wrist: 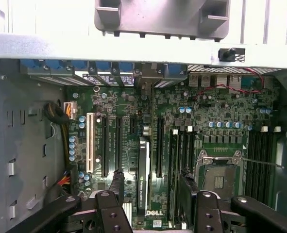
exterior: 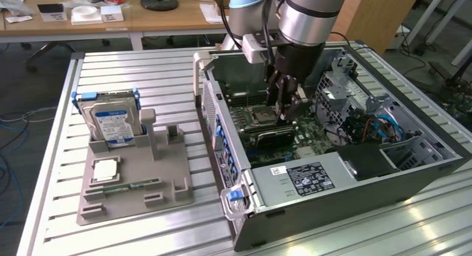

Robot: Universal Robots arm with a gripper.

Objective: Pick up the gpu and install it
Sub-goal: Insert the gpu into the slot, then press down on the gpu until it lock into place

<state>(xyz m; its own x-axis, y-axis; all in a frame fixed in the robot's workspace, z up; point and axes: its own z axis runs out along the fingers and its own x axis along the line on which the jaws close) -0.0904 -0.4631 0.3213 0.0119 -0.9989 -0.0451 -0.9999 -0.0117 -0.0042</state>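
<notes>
Exterior view: elevated, angled down, at mid distance from the open computer case (exterior: 413, 173). Wrist view: close above the motherboard (wrist: 172, 121), facing down past the gripper (wrist: 150, 194). Shared: the motherboard.

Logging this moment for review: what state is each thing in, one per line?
gpu: standing edge-on in a motherboard slot, not held.
gripper: open, fingers either side of the gpu, inside the case.
computer case: lying on its side, panel off.
CPU socket: empty.
hard drive: upright in the grey holder.
</notes>
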